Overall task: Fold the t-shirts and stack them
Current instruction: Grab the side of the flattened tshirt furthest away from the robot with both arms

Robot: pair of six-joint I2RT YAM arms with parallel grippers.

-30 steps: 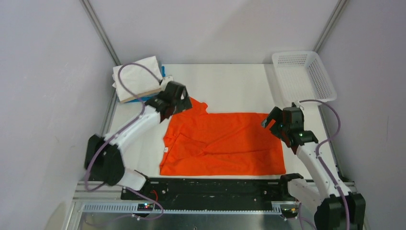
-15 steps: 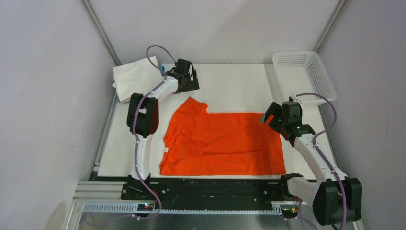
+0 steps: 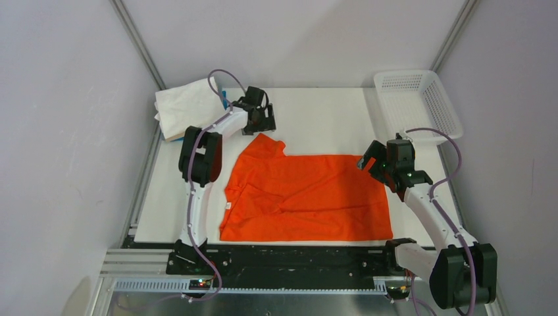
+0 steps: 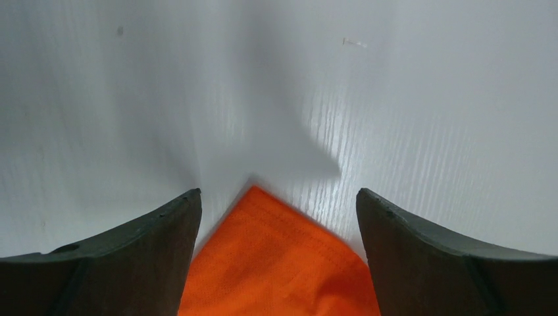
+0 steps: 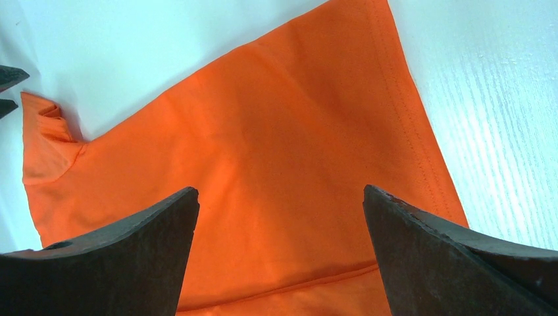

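Top external view, read from the bottom edge upward: the shirt [image 3: 306,197], bright orange, lies spread on the table [image 3: 329,108] in the middle of the frame. It is mostly flat, with creases left of centre and one sleeve [image 3: 268,145] poking toward the upper left. At its upper right corner hangs the right gripper [image 3: 368,160], jaws wide apart and holding nothing. The right wrist view shows orange cloth filling the gap between its fingers [image 5: 118,257], with the stitched hem running down the right side. Higher in the frame, the left gripper [image 3: 263,126] sits at the sleeve tip, its jaws also spread and empty. In the left wrist view the orange point lies centred in the gap, with no clear contact on either side. Beyond these, the pile [image 3: 187,105] of folded shirts fills the upper left corner, white on top, and a basket [image 3: 418,105] sits at the upper right. The cloth looks thin, light and limp, so it should sag and bunch rather than hold a shape, and it may slide on the smooth table. The stitched sleeve tip and the hem corner look like the firmest places to pinch, low against the surface.
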